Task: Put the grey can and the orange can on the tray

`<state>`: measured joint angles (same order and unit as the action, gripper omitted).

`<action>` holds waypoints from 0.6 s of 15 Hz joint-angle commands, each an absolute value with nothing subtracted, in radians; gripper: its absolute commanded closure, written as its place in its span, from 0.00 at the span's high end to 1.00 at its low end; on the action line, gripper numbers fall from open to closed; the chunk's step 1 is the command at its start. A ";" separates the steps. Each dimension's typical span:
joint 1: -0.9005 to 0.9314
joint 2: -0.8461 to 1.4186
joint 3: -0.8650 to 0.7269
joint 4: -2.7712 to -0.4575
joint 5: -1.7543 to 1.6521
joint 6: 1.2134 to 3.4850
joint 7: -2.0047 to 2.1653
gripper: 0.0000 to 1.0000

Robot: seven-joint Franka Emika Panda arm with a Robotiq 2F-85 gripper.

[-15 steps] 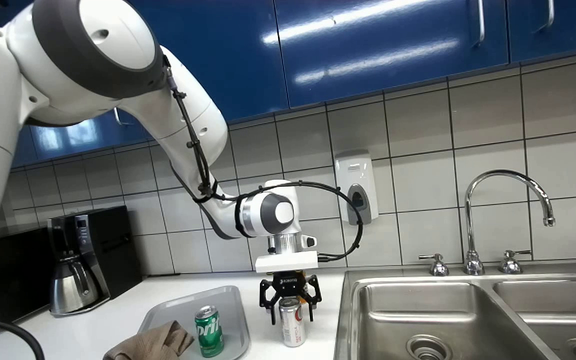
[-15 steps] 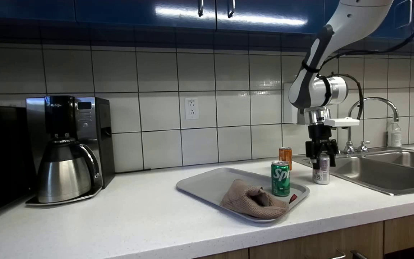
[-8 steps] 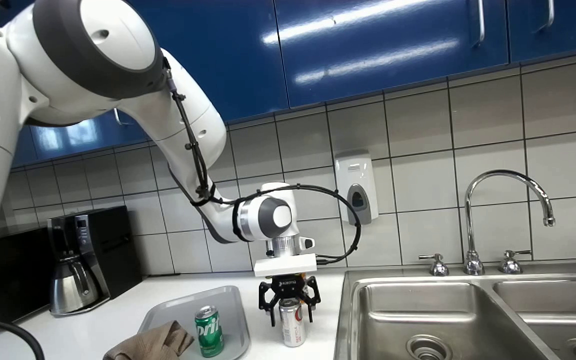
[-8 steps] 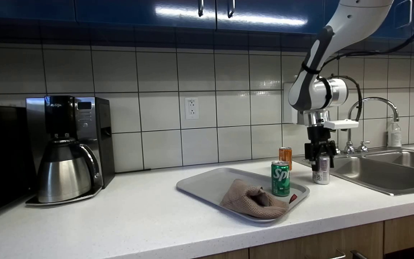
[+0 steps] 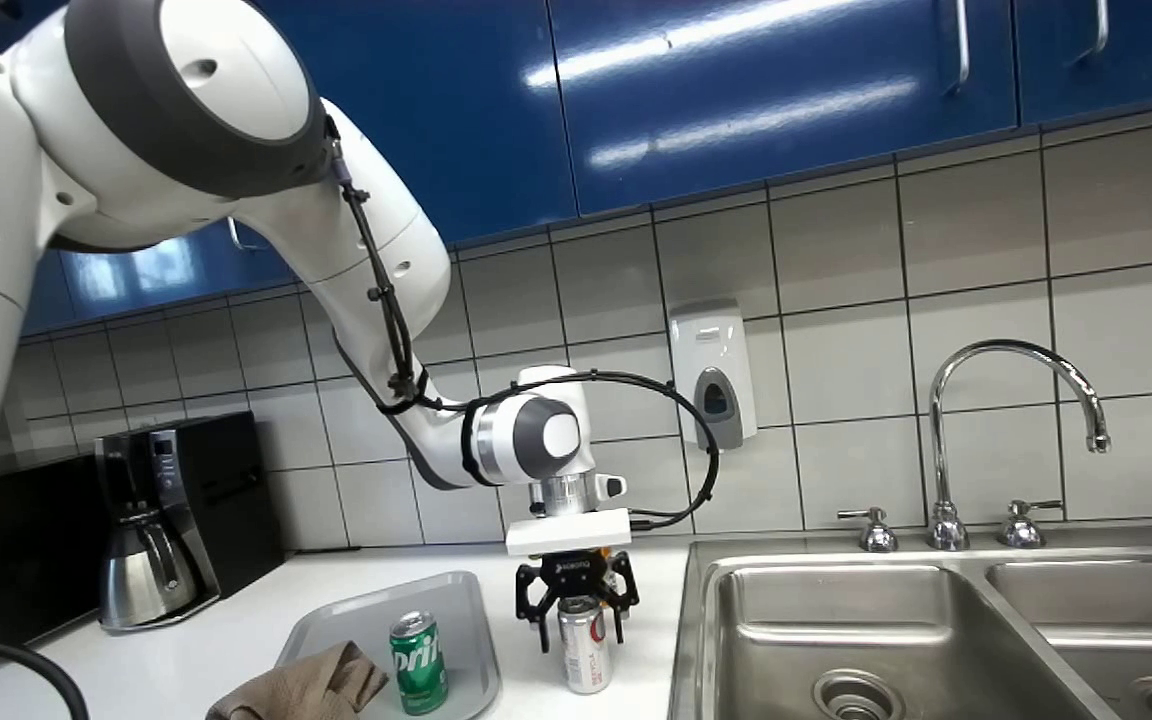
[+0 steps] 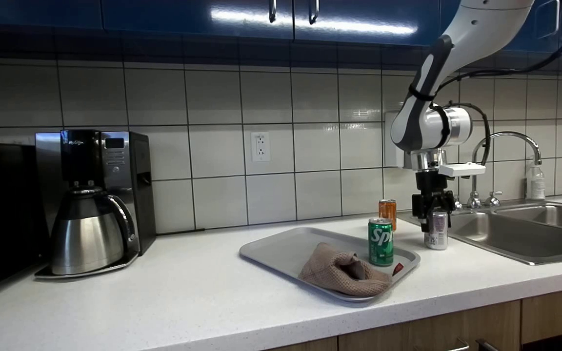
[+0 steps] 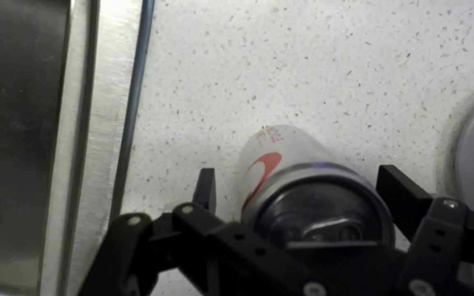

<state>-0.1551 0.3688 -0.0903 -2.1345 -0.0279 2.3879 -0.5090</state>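
Observation:
The grey can stands upright on the counter between the tray and the sink. It also shows in an exterior view and the wrist view. My gripper is open and points down around the can's upper part. In the wrist view, the gripper has a finger on each side of the can, with a wider gap at the left finger. The orange can stands farther back, mostly hidden behind the gripper in an exterior view. The tray lies beside the grey can.
A green can and a brown cloth are on the tray. The steel sink with a tall faucet borders the counter beside the grey can. A coffee maker stands at the far end.
My gripper has moved slightly down and slightly left in both exterior views, toward the tray's side of the grey can. The cans and tray have not moved.

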 commanded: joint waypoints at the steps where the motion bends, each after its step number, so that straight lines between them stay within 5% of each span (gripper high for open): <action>1: -0.172 0.325 -0.078 -2.175 -0.053 2.405 -0.498 1.00; 6: -0.175 0.320 -0.077 -2.178 -0.049 2.405 -0.505 0.97; 7: -0.173 0.318 -0.078 -2.180 -0.053 2.411 -0.503 0.74; 9: -0.172 0.319 -0.079 -2.178 -0.056 2.411 -0.502 0.66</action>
